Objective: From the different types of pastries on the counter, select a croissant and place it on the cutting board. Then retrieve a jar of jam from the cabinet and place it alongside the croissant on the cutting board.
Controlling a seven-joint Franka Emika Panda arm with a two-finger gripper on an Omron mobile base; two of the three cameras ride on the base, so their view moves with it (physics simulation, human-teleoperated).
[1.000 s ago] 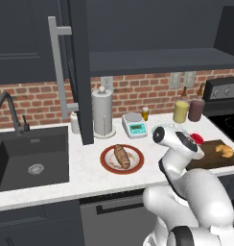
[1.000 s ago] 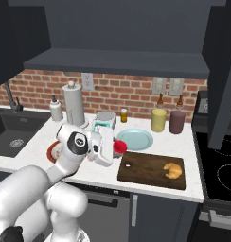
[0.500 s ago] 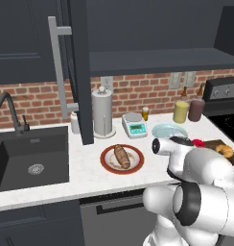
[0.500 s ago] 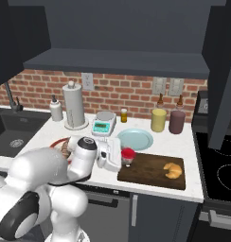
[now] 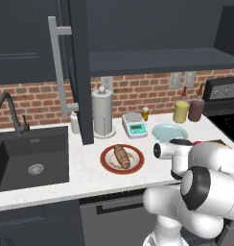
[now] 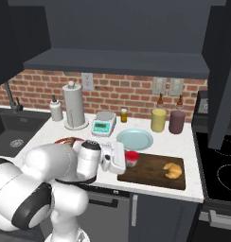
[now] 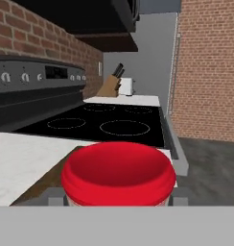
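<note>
Right base view: the gripper (image 6: 128,159) is low over the left end of the board (image 6: 155,172). The red jar (image 6: 132,158) sits between its fingers, so the fingers are closed snug on the jar. I cannot tell if the jar touches the board yet. The croissant (image 6: 173,170) lies on the right part of the board, well apart from the jar. A blue plate (image 6: 135,138) sits just behind the board. A yellow bottle (image 6: 158,119) and a dark red bottle (image 6: 176,121) stand by the brick wall.

In the hand view the jar (image 7: 118,178) is big and close, right at the bottom, with the gripper (image 7: 117,202) on both sides of it. The dark stove (image 7: 104,124) lies past it.

In the left base view the brown loaf (image 5: 122,156) lies on a round plate (image 5: 110,161) on the counter (image 5: 85,168), near the sink (image 5: 30,154). The cabinet (image 5: 77,57) door stands open.
</note>
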